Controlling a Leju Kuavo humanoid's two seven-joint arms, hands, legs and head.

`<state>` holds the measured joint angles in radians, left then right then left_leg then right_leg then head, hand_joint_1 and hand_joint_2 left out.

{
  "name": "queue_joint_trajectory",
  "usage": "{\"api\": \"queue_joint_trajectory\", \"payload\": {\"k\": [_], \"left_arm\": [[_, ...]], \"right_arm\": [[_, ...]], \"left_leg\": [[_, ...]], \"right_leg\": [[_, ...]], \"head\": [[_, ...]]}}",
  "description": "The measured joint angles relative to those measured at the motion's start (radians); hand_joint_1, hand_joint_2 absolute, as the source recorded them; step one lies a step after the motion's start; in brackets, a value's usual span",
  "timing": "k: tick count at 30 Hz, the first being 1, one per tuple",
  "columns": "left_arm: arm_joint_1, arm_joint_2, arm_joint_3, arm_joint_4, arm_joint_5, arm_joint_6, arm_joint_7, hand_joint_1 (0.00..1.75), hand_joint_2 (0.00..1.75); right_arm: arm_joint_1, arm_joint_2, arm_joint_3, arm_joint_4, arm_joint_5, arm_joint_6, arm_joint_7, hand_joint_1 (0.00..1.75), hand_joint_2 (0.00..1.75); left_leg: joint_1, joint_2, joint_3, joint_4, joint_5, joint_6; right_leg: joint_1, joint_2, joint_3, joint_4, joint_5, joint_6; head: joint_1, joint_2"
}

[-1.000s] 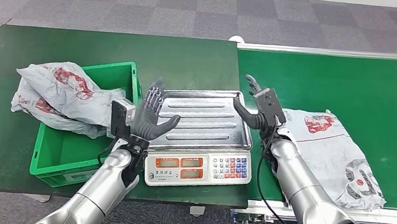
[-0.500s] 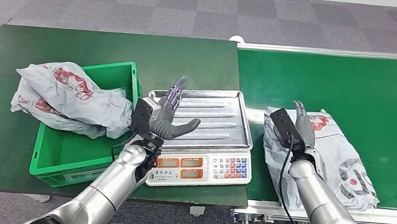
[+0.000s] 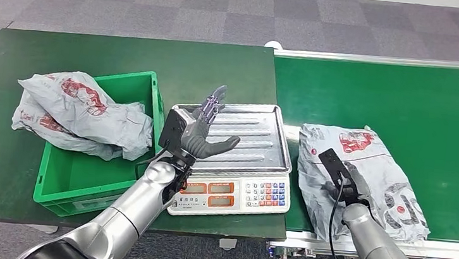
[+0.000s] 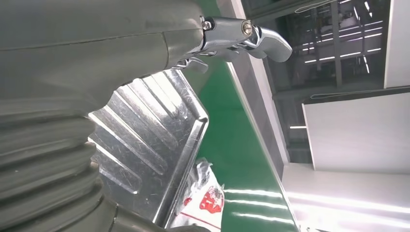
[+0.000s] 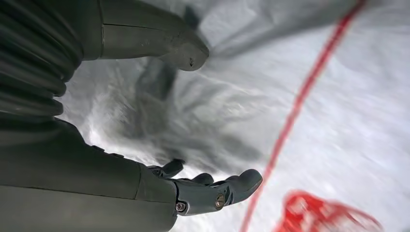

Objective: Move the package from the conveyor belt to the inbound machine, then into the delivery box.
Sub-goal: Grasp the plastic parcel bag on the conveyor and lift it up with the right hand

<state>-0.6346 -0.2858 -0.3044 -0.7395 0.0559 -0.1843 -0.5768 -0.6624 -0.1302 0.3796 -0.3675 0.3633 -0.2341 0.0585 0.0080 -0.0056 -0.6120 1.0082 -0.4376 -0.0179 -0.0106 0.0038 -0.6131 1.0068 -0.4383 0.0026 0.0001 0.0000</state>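
1. The package (image 3: pixel 362 174) is a grey plastic mailer with red and dark printing, crumpled and lying flat on the green conveyor belt (image 3: pixel 408 96), just right of the inbound machine.
2. The inbound machine (image 3: pixel 233 158) is a scale with a ribbed steel tray, orange displays and a keypad; its tray is bare.
3. The delivery box (image 3: pixel 66 180) is a green crate left of the inbound machine, holding two similar grey mailers (image 3: pixel 79 112) that drape over its rim.

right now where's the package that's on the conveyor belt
In the head view the package lies on the green conveyor belt, right of the scale, with the right robot hand over its near left part.
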Motion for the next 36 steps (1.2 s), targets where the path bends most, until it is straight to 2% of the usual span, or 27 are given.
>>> {"api": "queue_joint_trajectory", "payload": {"k": [4,10,11,14,15,20,26,36], "left_arm": [[0.001,0.0,0.004,-0.007,0.003,0.004,0.001,0.0,1.75],[0.012,0.002,0.021,-0.034,0.007,0.009,0.001,0.0,1.75],[0.015,0.003,0.024,-0.04,0.007,0.009,0.002,0.0,1.75],[0.023,0.006,0.028,-0.056,0.007,0.009,0.004,0.0,1.75],[0.025,0.008,0.029,-0.06,0.007,0.009,0.004,0.0,1.75],[0.029,0.011,0.034,-0.07,0.006,0.012,0.002,0.0,1.75],[0.03,0.012,0.039,-0.069,0.002,0.016,-0.003,0.0,1.75],[0.043,0.017,0.05,-0.071,-0.002,0.044,-0.02,0.0,1.75]], "right_arm": [[0.0,0.021,-0.003,0.033,0.054,0.032,0.075,0.0,1.75],[-0.001,0.055,0.024,0.07,0.152,0.103,0.14,0.0,1.75],[-0.002,0.059,0.033,0.074,0.167,0.111,0.146,0.14,1.75],[-0.002,0.068,0.054,0.082,0.193,0.127,0.145,1.44,1.75],[-0.002,0.07,0.058,0.084,0.196,0.127,0.139,1.75,1.75],[-0.008,0.083,0.063,0.089,0.185,0.102,0.084,1.75,1.75],[-0.019,0.095,0.038,0.09,0.089,0.091,0.0,1.75,1.75],[-0.024,0.108,-0.11,0.08,-0.047,0.015,-0.265,1.75,1.75]], "left_leg": [[0.0,0.0,0.0,0.0,0.0,0.0],[0.0,0.0,0.001,0.0,0.0,0.0],[0.0,0.0,0.002,0.0,0.0,0.0],[0.0,0.0,0.004,0.0,0.0,0.0],[0.0,0.0,0.005,0.0,-0.001,0.0],[0.0,0.001,0.007,0.0,-0.001,0.0],[0.0,0.001,0.008,0.0,0.0,0.0],[0.0,0.0,0.005,0.0,-0.001,0.0]], "right_leg": [[0.0,0.0,0.0,0.0,0.0,0.0],[0.0,0.0,0.002,0.0,-0.001,0.0],[0.0,0.0,0.002,0.0,-0.001,0.0],[0.001,0.0,0.004,0.0,-0.001,0.0],[0.001,0.0,0.005,0.0,-0.001,0.0],[0.001,0.0,0.007,0.0,-0.001,0.0],[0.001,0.0,0.007,0.0,-0.001,0.0],[0.0,0.0,0.006,0.0,-0.001,0.0]], "head": [[0.0,0.0],[0.0,0.0],[0.0,0.0],[0.0,0.0],[0.0,0.0],[0.0,0.0],[0.0,0.0],[0.0,0.0]]}}
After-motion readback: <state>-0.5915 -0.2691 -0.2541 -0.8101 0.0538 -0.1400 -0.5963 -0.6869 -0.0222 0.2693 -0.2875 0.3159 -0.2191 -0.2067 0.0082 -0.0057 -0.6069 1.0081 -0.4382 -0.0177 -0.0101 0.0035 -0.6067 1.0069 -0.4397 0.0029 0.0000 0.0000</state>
